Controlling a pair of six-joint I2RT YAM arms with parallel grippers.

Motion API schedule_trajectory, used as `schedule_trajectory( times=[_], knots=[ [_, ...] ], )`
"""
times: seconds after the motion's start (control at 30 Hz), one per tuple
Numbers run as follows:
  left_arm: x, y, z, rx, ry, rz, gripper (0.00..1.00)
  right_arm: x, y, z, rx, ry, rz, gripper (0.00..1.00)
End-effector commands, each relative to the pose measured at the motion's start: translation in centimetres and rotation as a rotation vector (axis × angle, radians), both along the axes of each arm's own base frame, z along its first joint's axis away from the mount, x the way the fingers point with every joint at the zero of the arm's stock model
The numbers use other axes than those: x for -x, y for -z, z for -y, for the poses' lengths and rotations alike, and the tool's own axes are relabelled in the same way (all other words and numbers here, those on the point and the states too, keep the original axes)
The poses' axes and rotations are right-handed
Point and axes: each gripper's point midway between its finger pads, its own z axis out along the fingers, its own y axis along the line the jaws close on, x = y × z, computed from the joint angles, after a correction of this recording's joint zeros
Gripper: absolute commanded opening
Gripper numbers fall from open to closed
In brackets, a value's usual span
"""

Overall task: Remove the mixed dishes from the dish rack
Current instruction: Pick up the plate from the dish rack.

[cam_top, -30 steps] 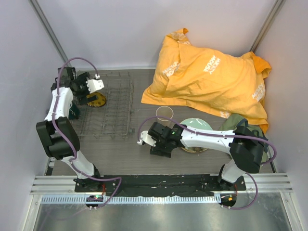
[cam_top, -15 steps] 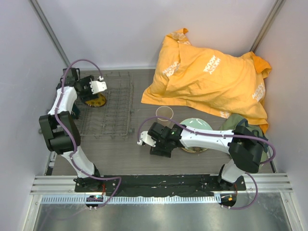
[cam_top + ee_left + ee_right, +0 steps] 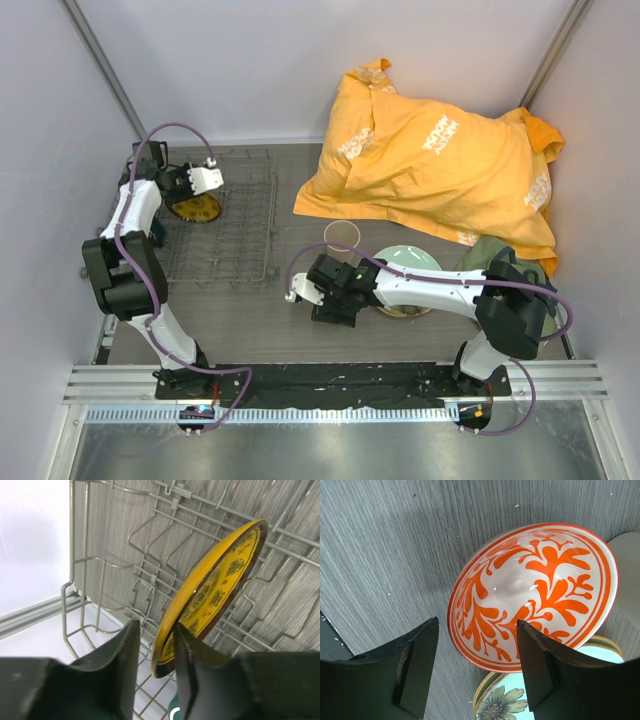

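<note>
Grey wood-grain tabletop (image 3: 250, 310), pale walls all round. Your left fingers (image 3: 120, 675) stand close on either side of the small yellow-and-dark patterned plate (image 3: 215, 585), which leans on edge among the prongs of the grey metal wire rack (image 3: 240, 230). A sliver of gap shows on one side, so you cannot tell whether they grip. Your right fingers (image 3: 415, 665) are spread and empty, with the small white-and-red bowl (image 3: 535, 595) just beyond them. The thin tilted rim could slip, or catch a prong and drag the rack.
</note>
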Motion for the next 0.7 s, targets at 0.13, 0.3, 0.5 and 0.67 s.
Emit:
schedule_trajectory(
  times=[0.13,0.3,0.5,0.67],
  knots=[
    [0.2,-1.0,0.1,0.008,-0.017,0.009,0.18,-0.2,-1.1,-1.0,-0.047,-0.014,0.021,0.67],
    [0.1,-2.2,-0.2,0.019,-0.058,0.027,0.06,-0.3,-1.3,-0.9,-0.048,-0.010,0.025,0.66],
    [0.0,-4.6,-0.1,0.058,-0.105,0.067,0.00,-0.3,-1.7,-1.0,-0.061,-0.011,0.030,0.66],
    [0.4,-7.7,0.6,0.087,-0.090,0.120,0.00,-0.1,-1.8,-0.9,-0.067,-0.012,0.026,0.66]
  ],
)
